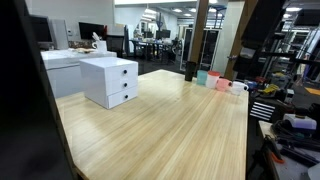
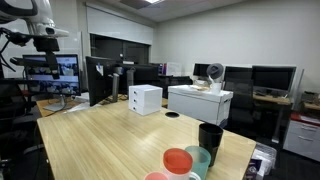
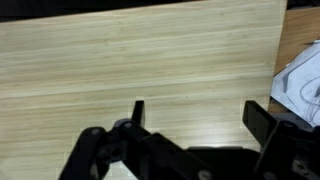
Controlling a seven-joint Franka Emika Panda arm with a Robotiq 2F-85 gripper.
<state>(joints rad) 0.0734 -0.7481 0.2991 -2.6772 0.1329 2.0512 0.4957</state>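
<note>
My gripper [image 3: 200, 115] is open and empty, its two black fingers spread wide above bare light wooden table [image 3: 150, 50]. Nothing lies between the fingers. A white object [image 3: 302, 85] shows at the right edge of the wrist view, beside the table's edge; I cannot tell what it is. In an exterior view the white arm [image 2: 42, 28] is high at the far left, well above the table [image 2: 110, 140]. A white three-drawer unit [image 1: 110, 80] stands on the table and also shows in the second exterior view [image 2: 146, 98].
Cups stand at one table end: teal [image 1: 202, 77], pink [image 1: 213, 80], a white mug [image 1: 238, 87]; up close, black [image 2: 210, 137], red [image 2: 178, 162] and teal [image 2: 198, 157]. A white cabinet [image 2: 200, 103] stands beyond the table. Monitors and desks surround it.
</note>
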